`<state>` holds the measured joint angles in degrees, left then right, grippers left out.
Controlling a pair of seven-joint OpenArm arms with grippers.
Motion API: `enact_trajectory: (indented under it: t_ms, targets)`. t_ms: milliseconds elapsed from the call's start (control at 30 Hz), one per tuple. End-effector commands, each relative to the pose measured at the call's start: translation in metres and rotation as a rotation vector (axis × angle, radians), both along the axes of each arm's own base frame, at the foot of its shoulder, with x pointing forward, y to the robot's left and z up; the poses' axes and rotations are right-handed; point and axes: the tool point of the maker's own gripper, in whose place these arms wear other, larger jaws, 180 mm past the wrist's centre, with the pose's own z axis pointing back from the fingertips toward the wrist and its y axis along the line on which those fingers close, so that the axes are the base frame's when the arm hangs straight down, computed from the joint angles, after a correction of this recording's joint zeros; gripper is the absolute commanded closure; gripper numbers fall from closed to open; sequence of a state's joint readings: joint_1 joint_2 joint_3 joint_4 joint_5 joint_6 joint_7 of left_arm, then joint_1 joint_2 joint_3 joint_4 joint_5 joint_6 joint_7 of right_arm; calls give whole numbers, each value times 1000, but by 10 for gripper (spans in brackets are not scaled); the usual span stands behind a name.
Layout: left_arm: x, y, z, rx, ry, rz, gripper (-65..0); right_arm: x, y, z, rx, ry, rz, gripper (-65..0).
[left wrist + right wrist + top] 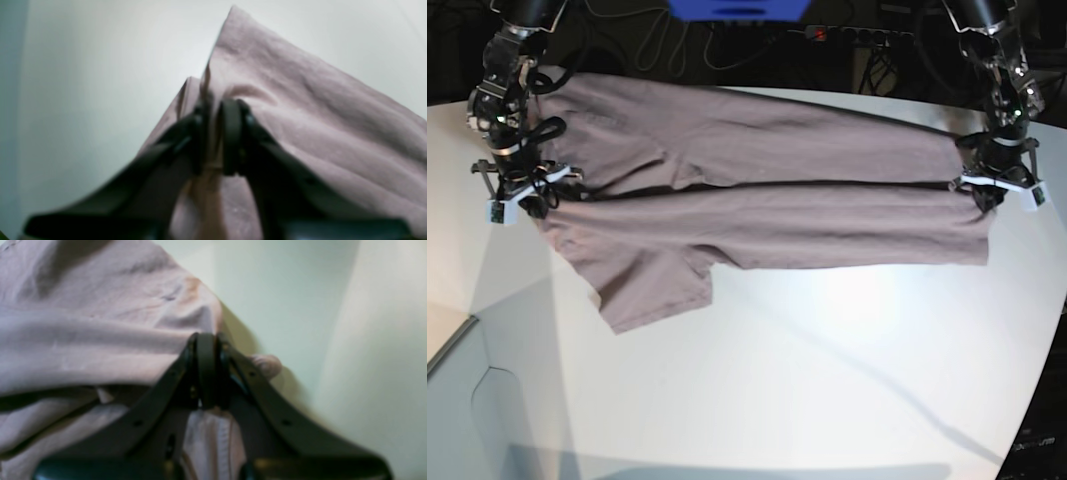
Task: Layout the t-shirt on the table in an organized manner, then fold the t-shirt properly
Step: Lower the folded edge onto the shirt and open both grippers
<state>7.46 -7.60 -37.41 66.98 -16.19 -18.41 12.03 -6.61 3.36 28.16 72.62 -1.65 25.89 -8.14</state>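
Note:
The mauve t-shirt [767, 215] lies across the far half of the white table [827, 340], folded lengthwise, with one sleeve pointing toward the front left. My left gripper [992, 195] is at the shirt's right end. In the left wrist view its jaws [215, 133] stand slightly apart, with a thin raised fold of the t-shirt [300, 116] between them. My right gripper [522, 195] is at the shirt's left end. Its jaws [206, 370] are pressed together on the t-shirt [83, 323], and a small tuft pokes out beside them.
Black cables [677, 40], a blue object [737, 8] and a power strip [837, 33] sit behind the table's far edge. The table's curved edge runs down the front left [457, 335] and along the right side [1052, 330]. Bare white tabletop [283, 290] lies in front of the shirt.

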Motion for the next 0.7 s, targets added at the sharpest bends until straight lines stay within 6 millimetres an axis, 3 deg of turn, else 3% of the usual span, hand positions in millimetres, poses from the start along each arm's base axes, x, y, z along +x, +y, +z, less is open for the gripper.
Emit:
enact_trajectory:
  t_ms: [0, 367, 533, 667]
  targets:
    - [9, 7, 16, 23, -51, 1, -138, 11, -6, 15, -15, -55, 0, 0]
    - [1, 9, 13, 27, -36, 4, -152, 12, -7, 17, -23, -54, 3, 0]
    - [7, 9, 25, 46, -65, -4, -167, 8, -10, 14, -27, -42, 4, -118]
    - [9, 6, 28, 41, -36, -26, -304, 7, -12, 16, -29, -47, -3, -206]
